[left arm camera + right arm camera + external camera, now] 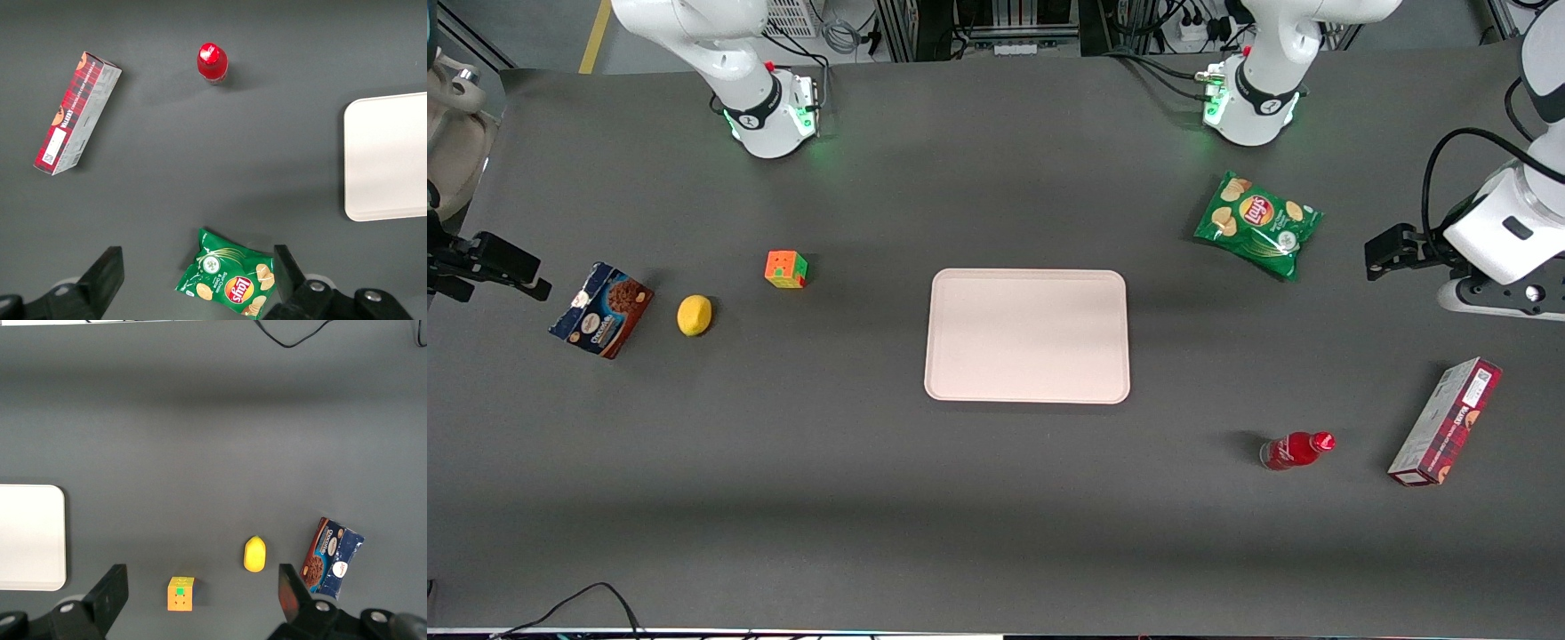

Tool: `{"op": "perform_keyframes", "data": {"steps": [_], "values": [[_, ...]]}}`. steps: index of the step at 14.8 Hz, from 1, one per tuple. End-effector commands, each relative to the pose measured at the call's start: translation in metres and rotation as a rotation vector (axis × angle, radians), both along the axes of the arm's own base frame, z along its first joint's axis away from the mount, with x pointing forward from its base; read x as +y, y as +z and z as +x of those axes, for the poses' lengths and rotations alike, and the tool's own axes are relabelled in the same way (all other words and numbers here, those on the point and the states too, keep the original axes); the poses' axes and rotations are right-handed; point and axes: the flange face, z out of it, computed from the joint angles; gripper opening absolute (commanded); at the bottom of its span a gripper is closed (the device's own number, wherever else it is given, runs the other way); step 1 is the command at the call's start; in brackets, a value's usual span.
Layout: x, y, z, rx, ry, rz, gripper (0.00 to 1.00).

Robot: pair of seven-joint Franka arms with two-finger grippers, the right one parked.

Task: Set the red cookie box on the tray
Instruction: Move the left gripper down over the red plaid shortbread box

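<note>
On the dark grey desk (pixel 996 498), starting at the parked arm's end, a short dark blue chocolate-cookie box (pixel 601 309) lies just beside a yellow lemon (pixel 695 315), with a multicoloured puzzle cube (pixel 786 268) at about two o'clock from the lemon. The large flat pale pink tray (pixel 1027 391) with rounded corners sits mid-desk, bare. At about two o'clock from it lies a green crisp bag (pixel 1258 224); at about four o'clock stands a small red bottle (pixel 1296 450). Near the bottle, toward the working arm's end, lies the long slim dark red plaid cookie box (pixel 1445 421), well apart from the tray, its long axis running from one to seven o'clock. The gripper (pixel 1392 249) hovers at twelve o'clock from that carton, above the desk, its black fingers (pixel 103 277) spread wide and holding nothing.
</note>
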Motion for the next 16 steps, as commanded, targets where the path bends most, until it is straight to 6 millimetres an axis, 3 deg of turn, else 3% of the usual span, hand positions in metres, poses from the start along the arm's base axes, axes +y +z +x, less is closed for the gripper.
{"op": "perform_keyframes", "data": {"steps": [1, 5, 8, 11, 12, 16], "values": [[0.003, 0.013, -0.003, -0.009, 0.01, -0.002, 1.0], [0.005, 0.01, -0.002, -0.006, 0.017, -0.001, 1.0], [0.01, -0.019, 0.007, -0.021, -0.018, 0.017, 1.0], [0.048, -0.056, 0.026, -0.09, -0.236, 0.061, 1.0], [0.07, -0.066, 0.032, -0.097, -0.258, 0.076, 1.0], [0.155, -0.141, 0.059, -0.078, -0.411, 0.098, 1.0]]}}
